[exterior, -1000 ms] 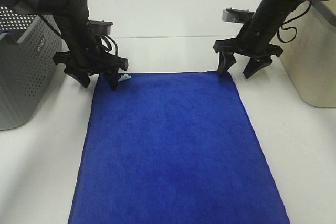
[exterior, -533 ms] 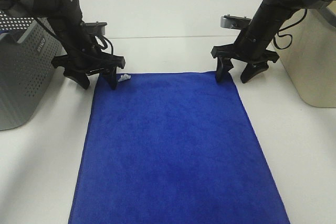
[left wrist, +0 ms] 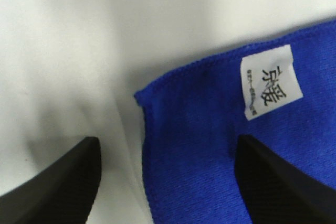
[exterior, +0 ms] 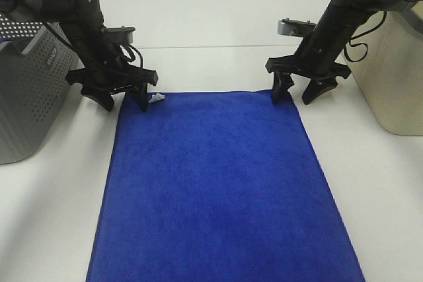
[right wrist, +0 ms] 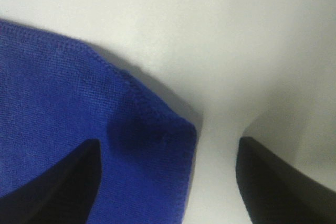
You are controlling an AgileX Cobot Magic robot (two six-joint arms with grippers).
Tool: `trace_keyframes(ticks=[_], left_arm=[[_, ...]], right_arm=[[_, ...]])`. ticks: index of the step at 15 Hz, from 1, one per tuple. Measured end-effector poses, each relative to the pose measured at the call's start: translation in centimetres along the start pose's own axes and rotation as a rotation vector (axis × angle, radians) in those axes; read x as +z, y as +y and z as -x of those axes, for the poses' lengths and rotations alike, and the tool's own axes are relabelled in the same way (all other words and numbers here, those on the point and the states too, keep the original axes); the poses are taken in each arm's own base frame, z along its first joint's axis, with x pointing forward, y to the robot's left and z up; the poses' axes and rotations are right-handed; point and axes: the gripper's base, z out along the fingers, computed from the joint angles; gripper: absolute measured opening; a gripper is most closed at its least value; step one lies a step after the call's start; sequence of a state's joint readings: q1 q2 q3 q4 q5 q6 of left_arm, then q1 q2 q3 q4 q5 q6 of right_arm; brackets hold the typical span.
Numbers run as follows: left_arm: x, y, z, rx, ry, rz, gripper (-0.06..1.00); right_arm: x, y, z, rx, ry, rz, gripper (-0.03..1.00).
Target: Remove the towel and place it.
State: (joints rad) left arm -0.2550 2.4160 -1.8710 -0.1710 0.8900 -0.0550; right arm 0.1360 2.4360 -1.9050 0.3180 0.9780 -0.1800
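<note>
The royal-blue towel (exterior: 215, 183) lies spread flat on the white table, reaching from the far middle to the front edge. Its white tag (exterior: 156, 98) shows at the far left corner. My left gripper (exterior: 123, 102) is open, astride that corner: one finger over the towel, the other over bare table. In the left wrist view the towel corner (left wrist: 210, 145) with the printed tag (left wrist: 270, 82) lies between the two fingers (left wrist: 58, 182). My right gripper (exterior: 295, 97) is open over the far right corner, and the right wrist view shows that corner (right wrist: 94, 124) between its fingers (right wrist: 283, 182).
A grey perforated basket (exterior: 26, 84) stands at the left, close to the left arm. A beige bin (exterior: 396, 70) stands at the right edge beside the right arm. White table (exterior: 211, 64) lies beyond the towel's far edge.
Both grippers have come slightly lower and nearer the towel's far corners than a second ago. The towel has not moved.
</note>
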Motion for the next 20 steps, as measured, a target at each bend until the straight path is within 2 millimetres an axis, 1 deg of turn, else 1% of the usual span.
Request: trace_keyframes(ticks=[2, 5, 6, 7, 8, 10, 11, 13, 15, 17, 18, 20], left_arm=[[0.0, -0.3, 0.1, 0.012, -0.010, -0.030, 0.68], [0.2, -0.5, 0.1, 0.003, -0.014, -0.061, 0.68], [0.5, -0.9, 0.3, -0.013, -0.028, -0.098, 0.68], [0.5, -0.9, 0.3, -0.013, -0.028, -0.098, 0.68], [0.8, -1.9, 0.4, 0.013, -0.040, -0.131, 0.68], [1.1, -3.1, 0.3, 0.050, -0.049, -0.143, 0.66], [1.2, -3.2, 0.2, 0.058, -0.048, -0.142, 0.62], [1.2, -3.1, 0.2, 0.071, -0.048, -0.127, 0.52], [1.3, -2.8, 0.3, 0.106, -0.053, -0.097, 0.34], [1.5, -2.8, 0.4, 0.150, -0.070, -0.092, 0.08], [1.5, -2.8, 0.4, 0.169, -0.073, -0.091, 0.02], [1.5, -2.8, 0.4, 0.180, -0.076, -0.091, 0.02]], right_arm=[[0.0, 0.1, 0.0, 0.008, -0.004, 0.011, 0.69], [0.3, 0.3, 0.1, 0.029, -0.011, 0.044, 0.68], [0.7, 1.0, 0.1, 0.021, -0.009, 0.079, 0.68], [0.7, 1.0, 0.1, 0.021, -0.009, 0.079, 0.68], [1.2, 2.4, 0.1, -0.007, -0.017, 0.091, 0.68], [1.6, 3.6, 0.2, -0.037, -0.035, 0.092, 0.64], [1.8, 3.6, 0.2, -0.042, -0.038, 0.088, 0.60], [1.8, 3.5, 0.2, -0.056, -0.037, 0.069, 0.50], [1.9, 3.2, 0.2, -0.075, -0.042, 0.041, 0.35], [2.1, 3.1, 0.3, -0.078, -0.045, 0.033, 0.14], [2.1, 3.1, 0.3, -0.078, -0.048, 0.032, 0.03], [2.1, 3.1, 0.3, -0.078, -0.049, 0.032, 0.02]])
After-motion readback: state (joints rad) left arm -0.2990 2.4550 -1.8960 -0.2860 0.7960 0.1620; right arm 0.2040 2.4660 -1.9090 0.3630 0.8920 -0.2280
